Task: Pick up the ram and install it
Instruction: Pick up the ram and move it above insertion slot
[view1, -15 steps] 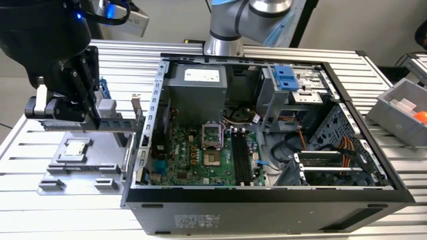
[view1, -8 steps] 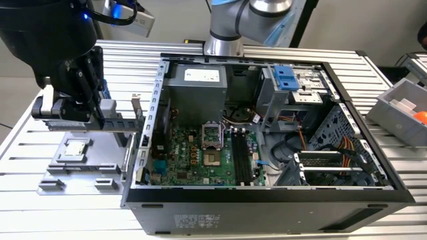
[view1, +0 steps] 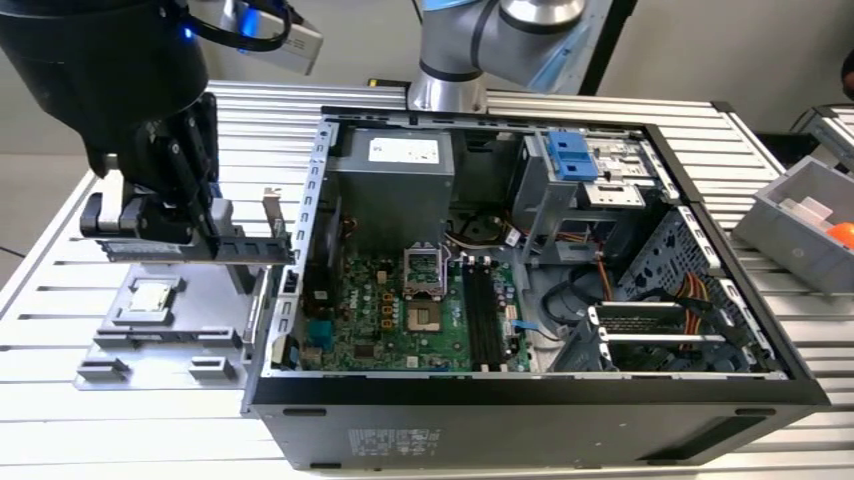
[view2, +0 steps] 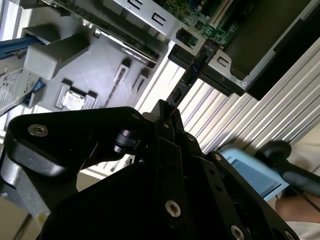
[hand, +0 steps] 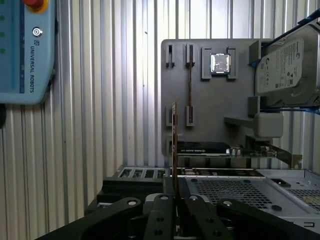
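One ram, edge-on, is clamped between our gripper's closed fingers, above the tray, on the exterior view's left of the case. We judge its long axis left-right there; the board slots lie well right, running near-far.

- gripper: black
- ram: dark blue-black
- table: silver, ribbed in stripes
- parts tray: plain grey
- motherboard: green
- hard drive: silvery grey, in a blue frame
- pendant: light blue, red button
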